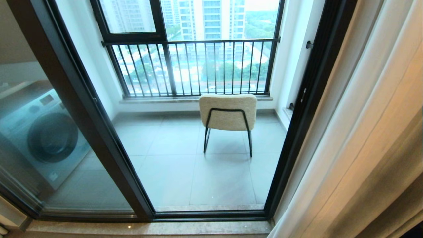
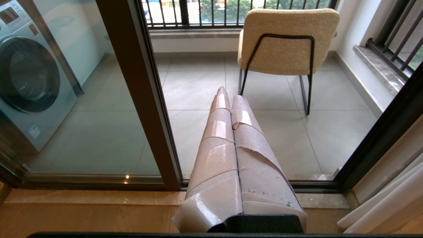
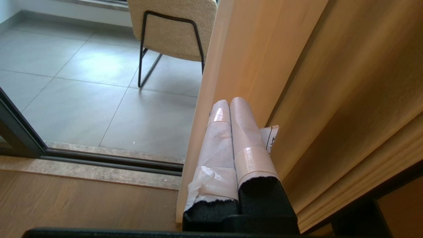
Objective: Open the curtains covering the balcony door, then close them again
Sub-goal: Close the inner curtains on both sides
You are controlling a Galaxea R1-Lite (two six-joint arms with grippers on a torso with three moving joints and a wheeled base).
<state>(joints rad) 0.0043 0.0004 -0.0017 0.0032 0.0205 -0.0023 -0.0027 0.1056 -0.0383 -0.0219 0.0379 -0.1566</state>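
Observation:
The curtains hang gathered at the right of the balcony door, whose glass and dark frame stand uncovered. In the left wrist view my left gripper is shut and empty. Its taped fingers point at the open doorway, beside the brown upright of the door, and a bit of curtain shows at the side. My right gripper is shut too, and its taped fingers lie against the pale front fold of the gathered curtains with no fabric between them. Neither arm shows in the head view.
A beige chair on thin black legs stands on the balcony tiles, before a black-barred railing. A washing machine sits behind the left glass. A stone sill runs along the door track. Thicker tan drapes hang at the far right.

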